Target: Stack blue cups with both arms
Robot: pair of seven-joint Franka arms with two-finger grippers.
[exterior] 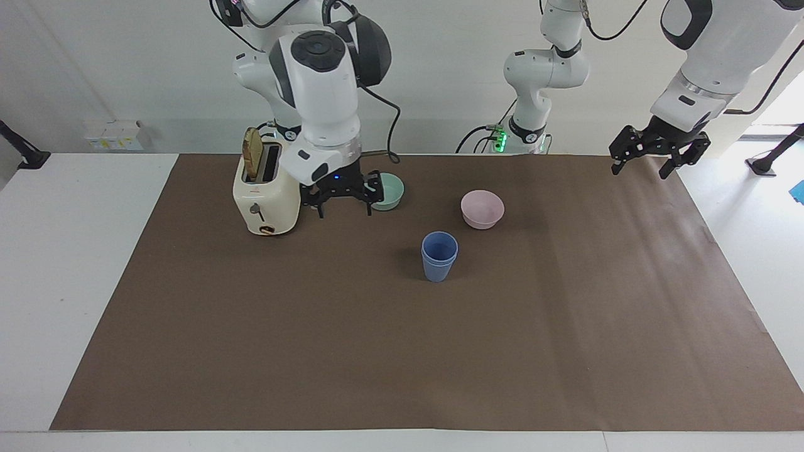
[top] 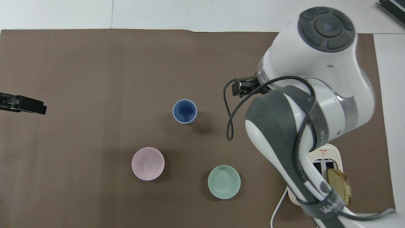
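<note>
The two small matte periwinkle-blue plastic cups (exterior: 440,256) stand nested one inside the other, upright, on the brown paper-covered surface (exterior: 402,351), a little below the centre of the facing frame and just above and slightly to one side of centre in the overhead frame (top: 184,111). Nothing touches them.

The right tool (exterior: 343,199), black and two-fingered, hangs in the upper middle-left of the facing frame, above the brown cover between the cream toaster (exterior: 266,191) and the mint-green round bowl (exterior: 389,191). Its fingers stand spread wide apart and hold nothing. In the overhead frame only a part of it (top: 248,87) shows at the upper right, under the big white wrist of the right arm (top: 316,95), which fills much of that side of the picture.

The left tool (exterior: 659,158) hangs at the upper right of the facing frame, over the corner of the brown cover at the left arm's end, well apart from the cups. Its fingers are also spread and empty. In the overhead frame its black tip (top: 22,104) juts in at the left edge, about mid-height.

The pale pink round bowl (exterior: 482,208) sits on the surface near the stacked cups, closer to the robots, and the mint-green bowl lies closer still, toward the right arm's end. The toaster stands at the upper left of the facing frame, a slice of bread (exterior: 252,154) sticking up out of one slot.
</note>
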